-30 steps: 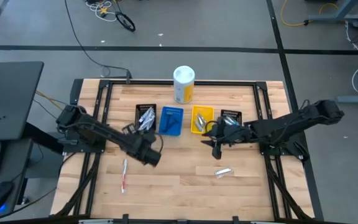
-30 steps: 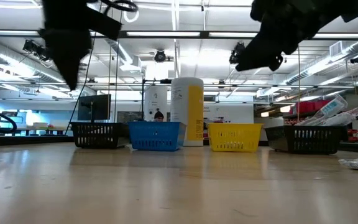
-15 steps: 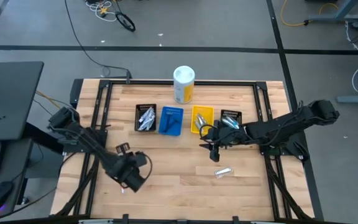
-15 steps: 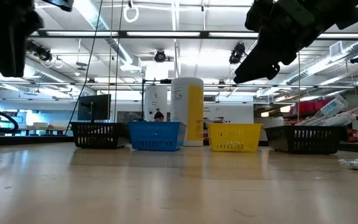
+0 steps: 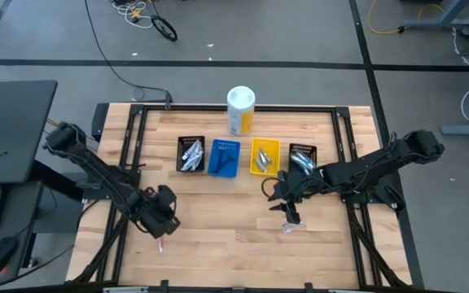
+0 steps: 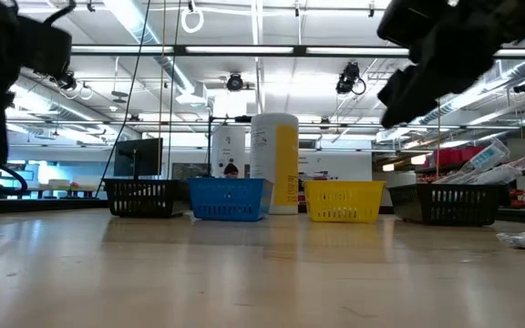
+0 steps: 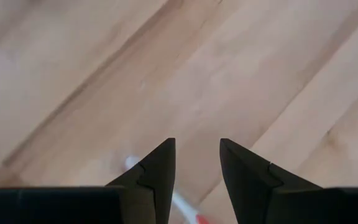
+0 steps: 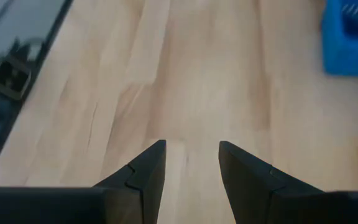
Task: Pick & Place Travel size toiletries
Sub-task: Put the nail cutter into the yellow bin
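Toothbrush (image 7: pixel 182 205) lies under left tool (image 7: pixel 196 163) (jaws apart)

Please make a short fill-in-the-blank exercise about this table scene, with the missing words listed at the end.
1. The big white-and-yellow canister stands behind the ____ bin.
2. The left gripper hovers over a red-and-white ____ on the table.
3. The right gripper is above a small silver ____.
4. Both grippers' fingers are ____, holding nothing.

Missing words: blue; toothbrush; tube; open
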`<state>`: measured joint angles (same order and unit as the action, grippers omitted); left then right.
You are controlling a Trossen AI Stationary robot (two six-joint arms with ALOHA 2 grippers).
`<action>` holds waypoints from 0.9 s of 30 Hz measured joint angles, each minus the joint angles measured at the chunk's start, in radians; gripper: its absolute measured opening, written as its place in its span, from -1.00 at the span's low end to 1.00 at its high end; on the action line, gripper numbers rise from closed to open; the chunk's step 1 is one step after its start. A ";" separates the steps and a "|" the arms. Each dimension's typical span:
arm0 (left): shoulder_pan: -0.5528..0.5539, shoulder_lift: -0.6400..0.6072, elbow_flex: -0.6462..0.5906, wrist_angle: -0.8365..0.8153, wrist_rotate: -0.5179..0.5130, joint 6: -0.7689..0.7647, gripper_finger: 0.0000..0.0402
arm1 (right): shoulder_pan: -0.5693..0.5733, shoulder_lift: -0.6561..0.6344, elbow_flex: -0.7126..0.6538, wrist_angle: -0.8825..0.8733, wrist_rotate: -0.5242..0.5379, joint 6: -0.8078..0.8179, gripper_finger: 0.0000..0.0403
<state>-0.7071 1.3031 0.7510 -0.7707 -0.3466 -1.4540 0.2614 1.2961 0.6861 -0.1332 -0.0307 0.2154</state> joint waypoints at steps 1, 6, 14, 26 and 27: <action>0.000 -0.005 -0.018 0.008 0.012 -0.012 -0.33 | 0.010 0.000 0.000 -0.021 0.000 -0.001 -0.21; 0.000 -0.009 -0.069 0.004 0.105 -0.128 -0.33 | 0.055 0.000 0.000 -0.064 0.026 -0.016 -0.21; 0.001 -0.009 -0.087 0.011 0.177 -0.319 -0.30 | 0.081 0.000 0.000 -0.068 0.087 -0.033 -0.21; 0.001 -0.009 -0.087 0.017 0.253 -0.347 0.01 | 0.080 0.000 0.000 -0.015 0.188 0.047 -0.21; 0.000 -0.009 -0.087 0.018 0.238 -0.346 0.03 | 0.080 0.000 0.000 -0.003 0.188 0.047 -0.21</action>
<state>-0.7066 1.2942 0.6640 -0.7523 -0.1088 -1.7999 0.3417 1.2961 0.6861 -0.1360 0.1574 0.2624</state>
